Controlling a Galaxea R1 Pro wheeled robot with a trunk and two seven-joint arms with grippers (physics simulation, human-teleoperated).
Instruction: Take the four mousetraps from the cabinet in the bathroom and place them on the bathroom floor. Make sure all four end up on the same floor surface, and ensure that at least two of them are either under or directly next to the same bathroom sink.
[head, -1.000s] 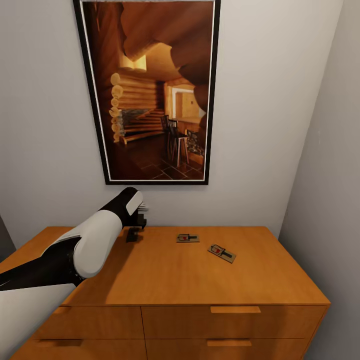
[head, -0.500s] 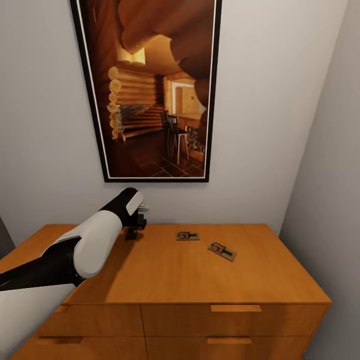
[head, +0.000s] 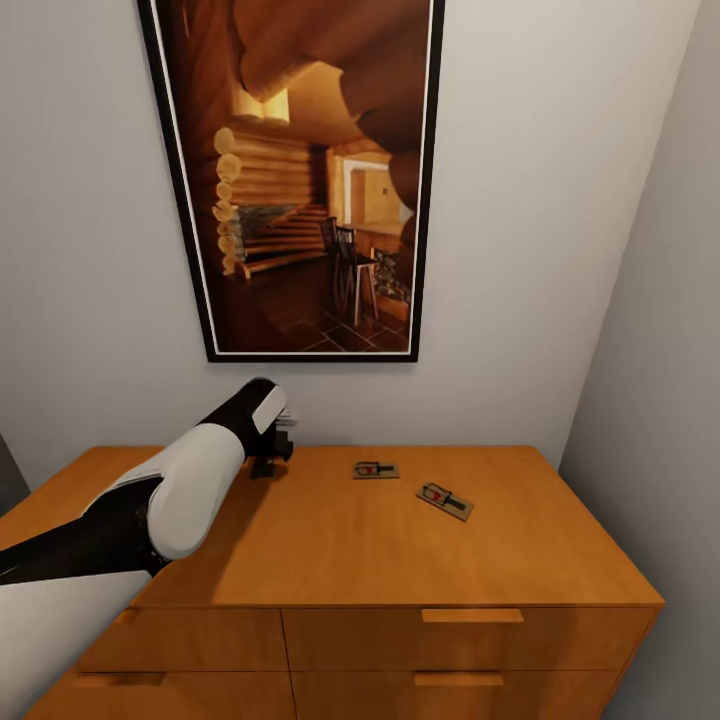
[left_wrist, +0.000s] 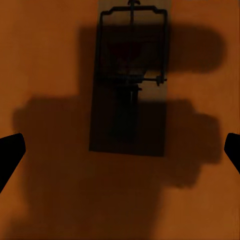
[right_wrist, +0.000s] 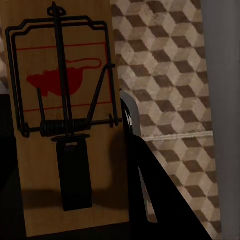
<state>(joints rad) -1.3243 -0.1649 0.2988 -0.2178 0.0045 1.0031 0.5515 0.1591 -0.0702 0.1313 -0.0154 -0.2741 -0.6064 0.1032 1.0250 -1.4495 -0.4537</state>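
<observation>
Two mousetraps lie on the orange-brown cabinet (head: 400, 560) top: one (head: 375, 469) near the back wall, the other (head: 445, 501) to its right and nearer me. My left gripper (head: 268, 458) hovers over the cabinet's back left part, pointing down. In the left wrist view the left gripper (left_wrist: 120, 152) is open, its fingertips (left_wrist: 10, 155) wide apart, and a third mousetrap (left_wrist: 130, 85) lies in shadow just beyond the gap. In the right wrist view my right gripper (right_wrist: 75, 205) is shut on a fourth mousetrap (right_wrist: 65, 125), held above the cube-patterned bathroom floor (right_wrist: 170, 75).
A large framed picture (head: 300, 180) of a log interior hangs on the white wall behind the cabinet. A grey side wall (head: 660, 380) closes the right side. Drawer fronts with slot handles (head: 472, 616) face me.
The head view has shifted slightly, so the camera moved. My left arm stays nearly in place over the cabinet's back left; the two traps on top have not moved.
</observation>
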